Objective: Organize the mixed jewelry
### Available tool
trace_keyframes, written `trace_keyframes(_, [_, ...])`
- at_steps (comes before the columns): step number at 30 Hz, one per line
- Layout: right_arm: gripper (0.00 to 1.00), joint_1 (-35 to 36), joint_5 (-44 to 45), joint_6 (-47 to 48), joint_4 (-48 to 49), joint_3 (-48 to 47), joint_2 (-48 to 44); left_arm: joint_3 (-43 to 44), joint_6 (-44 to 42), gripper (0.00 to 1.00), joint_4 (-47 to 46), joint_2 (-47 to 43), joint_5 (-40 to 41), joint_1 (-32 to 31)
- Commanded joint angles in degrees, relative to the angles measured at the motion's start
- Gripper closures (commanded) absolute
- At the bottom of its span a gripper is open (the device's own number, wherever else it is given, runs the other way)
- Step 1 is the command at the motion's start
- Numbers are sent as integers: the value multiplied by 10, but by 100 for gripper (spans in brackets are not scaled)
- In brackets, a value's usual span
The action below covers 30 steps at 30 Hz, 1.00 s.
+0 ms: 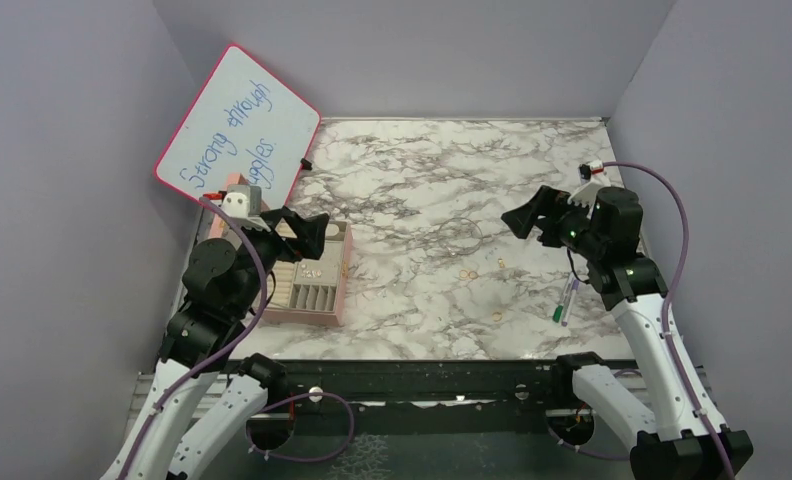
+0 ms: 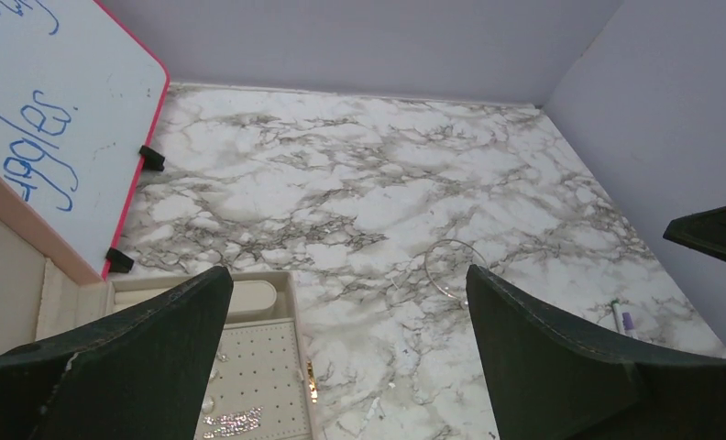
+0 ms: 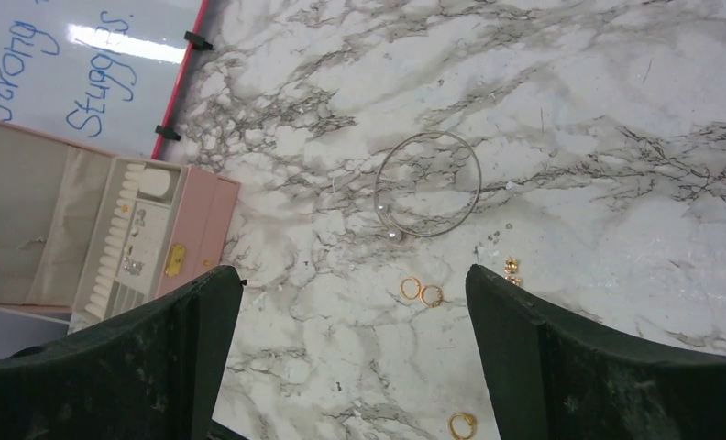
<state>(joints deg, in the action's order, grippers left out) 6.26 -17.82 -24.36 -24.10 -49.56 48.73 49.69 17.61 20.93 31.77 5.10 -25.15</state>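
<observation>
Left gripper (image 1: 315, 236): hovers over the open pink rectangular compartmented box (image 1: 324, 296). The box sits against the left edge of the marble-patterned tabletop (image 1: 422, 170), toward the near-left corner. Jaws spread wide, nothing between them.

Right gripper (image 1: 524, 217): raised above the right half of the tabletop. Jaws likewise wide apart and empty.

Loose on the tabletop, all well apart from the box:
- pair of small gold-coloured rings (image 3: 421, 291), side by side, right of the middle;
- tiny gold stud-like piece (image 3: 511, 267), near the pair, on the side toward the right edge;
- single gold-coloured ring (image 3: 462, 424), closer to the near edge;
- thin wire bangle with two pearl-like beads (image 3: 393, 235), toward the far edge from the pair.

In the box: a few small glinting pieces (image 2: 236, 420) lie on the perforated panel. They are too small to identify.

Green-and-white pen (image 1: 566, 300) lies near the right edge, below the right gripper. It is not jewelry.

Assessment: sorting looks only partly done at best. The box holds a little, but at least five pieces lie outside it and neither gripper carries anything. What is left appears to be picking up each loose ring, the stud and the bangle, then placing them in compartments. The rings and stud are very small against the jaws, so each pick will likely need careful centring.
</observation>
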Motion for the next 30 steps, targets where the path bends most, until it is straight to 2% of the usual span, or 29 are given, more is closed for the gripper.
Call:
trace_keyframes(1, [1,-3,-14,6,5,-10,-4,-14,-13,1,-29,-9,17,-2])
trace_keyframes(5, [1,-3,-8,-10,-7,-10,8,-16,-9,1,-30,-2,9,-2])
trace_keyframes(13, [11,-3,6,-12,-13,19,46,-59,28,1,-122,29,-158,-2])
trace_keyframes(17, [21,-4,9,-11,-11,41,83,-82,77,1,-184,62,-242,-2])
trace_keyframes(20, [25,-1,2,-17,9,71,103,-102,131,1,-246,96,-289,-3])
trace_keyframes(24, [29,12,19,-25,21,97,130,-132,174,1,-293,136,-302,-9])
trace_keyframes(30, [45,40,98,-19,8,85,192,-140,185,4,-304,181,-289,-23])
